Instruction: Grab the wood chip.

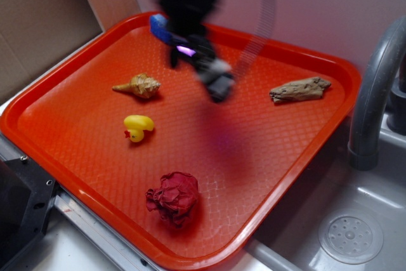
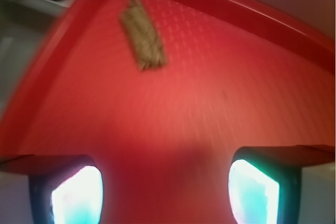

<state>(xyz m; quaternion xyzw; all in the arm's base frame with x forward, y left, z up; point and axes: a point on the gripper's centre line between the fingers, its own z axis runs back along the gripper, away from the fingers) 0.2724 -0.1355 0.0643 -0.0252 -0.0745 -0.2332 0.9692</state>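
Wrist | tool (image 2: 165, 187) wide open, empty | wood chip (image 2: 143, 34) near tray (image 2: 252, 11) corner, seemingly bare floor between

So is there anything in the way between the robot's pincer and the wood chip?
Nothing visible. The pincer hangs open above the middle of the red tray, and the wood chip lies off to one side near the rim. Only bare tray shows between them. The seashell and yellow duck sit on the other side.

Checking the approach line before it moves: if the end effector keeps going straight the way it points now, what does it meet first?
Probably bare tray floor. The open end effector has only red surface between its fingers; the wood chip lies farther ahead, left of centre. Blur leaves depth uncertain.
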